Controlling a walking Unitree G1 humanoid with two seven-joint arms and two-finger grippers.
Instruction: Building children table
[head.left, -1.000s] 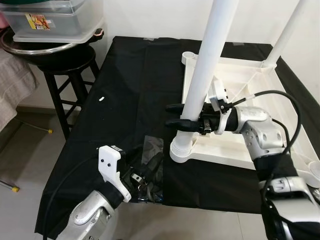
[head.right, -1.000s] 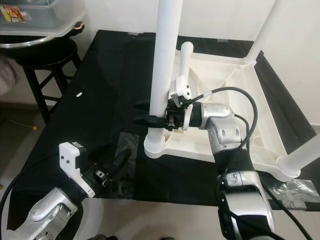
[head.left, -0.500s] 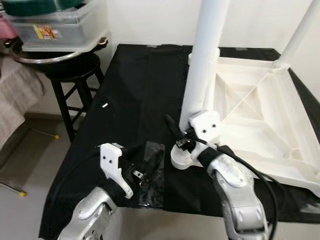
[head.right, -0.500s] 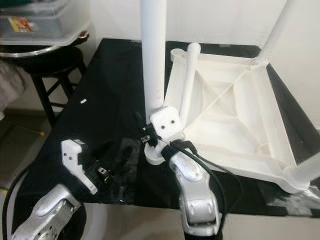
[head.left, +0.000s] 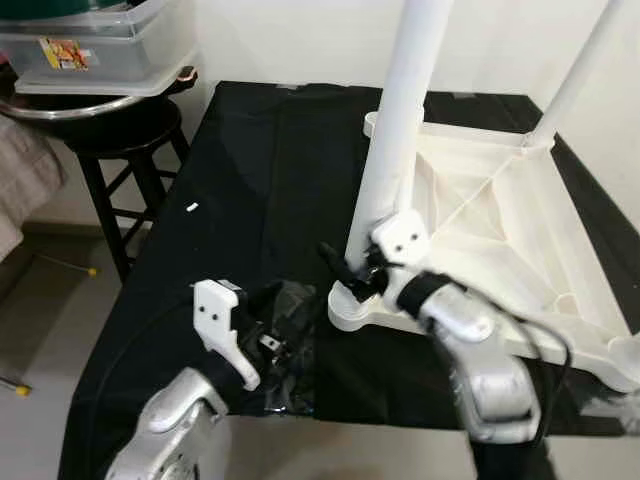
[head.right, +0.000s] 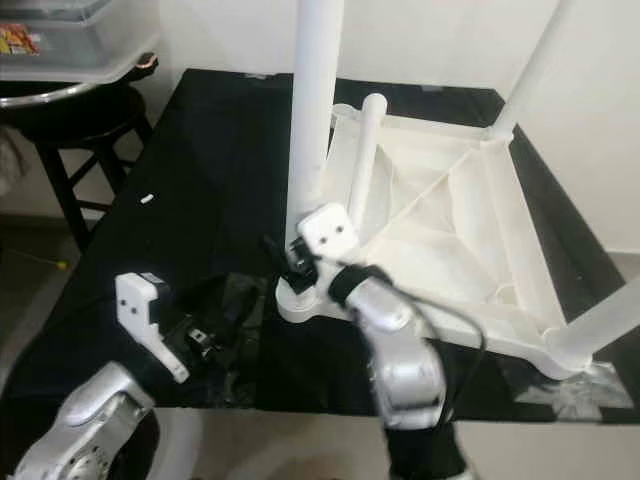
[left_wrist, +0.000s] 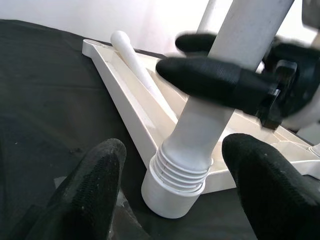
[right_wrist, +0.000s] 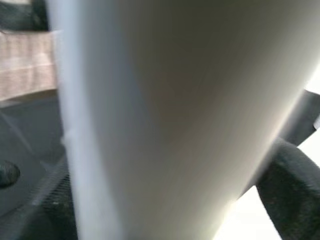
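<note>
One table leg (head.left: 400, 130) cropped, right tool (head.left: 345, 272) open around it

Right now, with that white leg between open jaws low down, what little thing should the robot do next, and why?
Probably turn the leg a bit further into its corner socket. The right gripper has its jaws around the leg just above the socket, and in the left wrist view the threaded rings are exposed above the socket rim, so it looks not fully seated. The left gripper hovers open nearby.
</note>
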